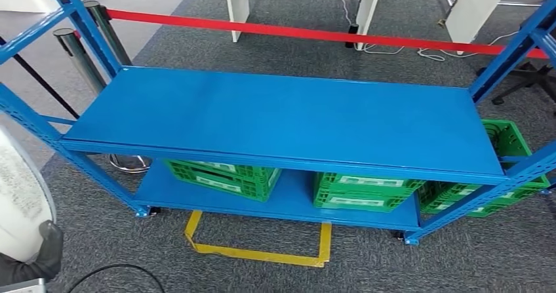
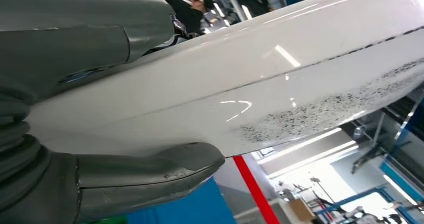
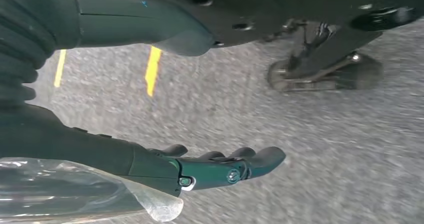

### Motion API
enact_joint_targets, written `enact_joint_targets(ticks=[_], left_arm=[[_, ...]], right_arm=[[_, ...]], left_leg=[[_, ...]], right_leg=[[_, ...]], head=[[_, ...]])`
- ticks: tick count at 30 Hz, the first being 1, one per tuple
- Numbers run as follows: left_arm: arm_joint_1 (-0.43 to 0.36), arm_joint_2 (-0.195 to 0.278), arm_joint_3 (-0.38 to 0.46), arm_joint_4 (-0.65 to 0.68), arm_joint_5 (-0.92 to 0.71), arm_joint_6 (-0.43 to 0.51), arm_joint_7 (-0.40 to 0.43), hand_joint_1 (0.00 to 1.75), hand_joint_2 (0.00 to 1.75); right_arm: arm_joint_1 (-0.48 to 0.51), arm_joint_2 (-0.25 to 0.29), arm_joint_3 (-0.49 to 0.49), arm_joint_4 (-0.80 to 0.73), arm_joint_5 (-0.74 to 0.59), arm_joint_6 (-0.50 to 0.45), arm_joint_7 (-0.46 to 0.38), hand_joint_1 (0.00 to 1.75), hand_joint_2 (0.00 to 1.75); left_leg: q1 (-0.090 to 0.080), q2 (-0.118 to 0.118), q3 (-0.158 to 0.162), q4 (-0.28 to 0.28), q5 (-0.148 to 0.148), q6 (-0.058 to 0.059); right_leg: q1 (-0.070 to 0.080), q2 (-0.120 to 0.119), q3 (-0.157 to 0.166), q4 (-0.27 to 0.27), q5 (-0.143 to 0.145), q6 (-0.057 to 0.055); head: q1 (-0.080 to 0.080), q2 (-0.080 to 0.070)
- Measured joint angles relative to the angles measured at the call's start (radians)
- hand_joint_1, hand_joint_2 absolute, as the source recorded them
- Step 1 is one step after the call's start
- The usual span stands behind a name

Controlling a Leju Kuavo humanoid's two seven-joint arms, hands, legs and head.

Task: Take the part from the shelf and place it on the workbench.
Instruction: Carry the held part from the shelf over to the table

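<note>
A large white curved part (image 1: 16,195) with dark speckles stands at the lower left of the head view. My left hand (image 1: 40,252) holds it from below. In the left wrist view, the grey thumb (image 2: 150,176) and the fingers (image 2: 85,38) clamp the glossy white part (image 2: 280,83) from both sides. My right hand (image 3: 150,159) hangs over the grey carpet with its fingers (image 3: 235,166) stretched out and nothing in them. The blue shelf (image 1: 282,119) stands straight ahead, and its top board is bare.
Four green crates (image 1: 226,175) (image 1: 364,191) (image 1: 505,142) sit at the shelf's lower level. Red barrier tape (image 1: 295,34) and metal posts (image 1: 79,57) run behind it. A yellow floor outline (image 1: 262,253) and a black cable (image 1: 118,270) lie in front. A person (image 2: 187,11) stands far off.
</note>
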State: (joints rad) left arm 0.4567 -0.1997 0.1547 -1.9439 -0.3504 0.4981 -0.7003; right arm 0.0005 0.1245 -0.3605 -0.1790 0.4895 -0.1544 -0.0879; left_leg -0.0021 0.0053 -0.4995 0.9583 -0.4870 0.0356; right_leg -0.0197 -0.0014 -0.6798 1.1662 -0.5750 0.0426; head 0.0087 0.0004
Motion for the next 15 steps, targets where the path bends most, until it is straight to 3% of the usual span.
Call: enact_joint_targets(ticks=[1, 2, 3, 4, 5, 7, 8, 9, 11, 12, 13, 15], left_arm=[[0.001, -0.009, 0.012, -0.001, -0.001, -0.003, 0.000, 1.75, 1.75], [0.001, -0.016, 0.023, -0.002, -0.005, -0.003, 0.000, 1.75, 1.75], [0.001, -0.023, 0.031, -0.002, -0.010, -0.003, 0.000, 1.75, 1.75], [0.002, -0.028, 0.039, -0.003, -0.015, -0.001, 0.000, 1.75, 1.75], [0.002, -0.033, 0.045, -0.003, -0.019, 0.001, 0.000, 1.75, 1.75], [0.003, -0.040, 0.055, -0.006, -0.017, 0.004, 0.000, 1.75, 1.75], [0.003, -0.042, 0.059, -0.008, -0.014, 0.005, 0.000, 1.75, 1.75], [0.003, -0.044, 0.064, -0.011, -0.011, 0.006, 0.000, 1.75, 1.75], [0.004, -0.046, 0.071, -0.016, -0.007, 0.006, 0.000, 1.75, 1.75], [0.005, -0.046, 0.075, -0.019, -0.005, 0.007, 0.000, 1.75, 1.75], [0.005, -0.046, 0.077, -0.022, -0.004, 0.007, 0.000, 1.75, 1.75], [0.006, -0.046, 0.082, -0.025, -0.001, 0.008, 0.000, 1.75, 1.75]], right_arm=[[0.000, 0.000, -0.004, 0.000, -0.003, 0.001, 0.005, 0.00, 1.75], [0.000, 0.001, -0.008, 0.000, -0.005, 0.002, 0.011, 0.00, 1.75], [-0.001, 0.001, -0.011, 0.000, -0.006, 0.006, 0.016, 0.00, 1.75], [-0.001, 0.001, -0.013, 0.000, -0.006, 0.011, 0.019, 0.00, 1.75], [-0.001, 0.001, -0.014, 0.000, -0.004, 0.019, 0.017, 0.00, 1.75], [-0.004, 0.001, -0.014, -0.002, 0.003, 0.033, 0.009, 0.00, 1.75], [-0.005, 0.001, -0.014, -0.002, 0.006, 0.037, 0.005, 0.00, 1.75], [-0.006, 0.001, -0.014, -0.002, 0.007, 0.039, 0.002, 0.00, 1.75], [-0.006, 0.003, -0.015, -0.002, 0.008, 0.041, -0.003, 0.00, 1.75], [-0.006, 0.004, -0.016, -0.002, 0.008, 0.040, -0.005, 0.00, 1.75], [-0.006, 0.005, -0.017, -0.002, 0.008, 0.040, -0.008, 0.00, 1.75], [-0.007, 0.005, -0.021, -0.002, 0.008, 0.042, -0.011, 0.00, 1.75]], left_leg=[[-0.004, 0.000, -0.016, 0.002, 0.012, 0.001], [-0.007, 0.001, -0.031, 0.004, 0.023, 0.002], [-0.011, 0.002, -0.047, 0.007, 0.033, 0.003], [-0.014, 0.002, -0.062, 0.011, 0.043, 0.003], [-0.016, 0.002, -0.074, 0.015, 0.051, 0.002], [-0.020, 0.003, -0.093, 0.022, 0.066, -0.003], [-0.020, 0.004, -0.098, 0.024, 0.075, -0.006], [-0.018, 0.005, -0.103, 0.025, 0.083, -0.011], [-0.016, 0.003, -0.110, 0.025, 0.095, -0.022], [-0.015, 0.001, -0.117, 0.033, 0.081, -0.028], [-0.013, -0.001, -0.126, 0.059, 0.049, -0.035], [-0.004, -0.002, -0.152, 0.170, -0.052, -0.049]], right_leg=[[0.000, 0.000, -0.010, 0.065, -0.035, 0.001], [0.001, 0.000, -0.008, 0.107, -0.044, 0.000], [0.002, 0.000, 0.011, 0.117, -0.031, -0.003], [0.005, 0.000, 0.048, 0.088, -0.004, -0.008], [0.008, 0.000, 0.102, 0.027, 0.023, -0.015], [0.016, -0.001, 0.216, -0.134, 0.028, -0.029], [0.019, -0.001, 0.248, -0.190, 0.019, -0.033], [0.022, -0.001, 0.262, -0.221, 0.010, -0.035], [0.022, -0.002, 0.247, -0.229, 0.024, -0.042], [0.019, -0.004, 0.237, -0.231, 0.033, -0.049], [0.016, -0.007, 0.227, -0.233, 0.045, -0.056], [0.014, -0.011, 0.204, -0.231, 0.064, -0.062]], head=[[0.001, 0.000], [0.001, 0.000], [0.001, 0.000], [0.001, 0.000], [0.001, 0.000], [0.000, 0.000], [0.000, 0.000], [0.000, 0.000], [0.002, 0.000], [0.001, 0.000], [-0.001, 0.000], [-0.006, 0.000]])
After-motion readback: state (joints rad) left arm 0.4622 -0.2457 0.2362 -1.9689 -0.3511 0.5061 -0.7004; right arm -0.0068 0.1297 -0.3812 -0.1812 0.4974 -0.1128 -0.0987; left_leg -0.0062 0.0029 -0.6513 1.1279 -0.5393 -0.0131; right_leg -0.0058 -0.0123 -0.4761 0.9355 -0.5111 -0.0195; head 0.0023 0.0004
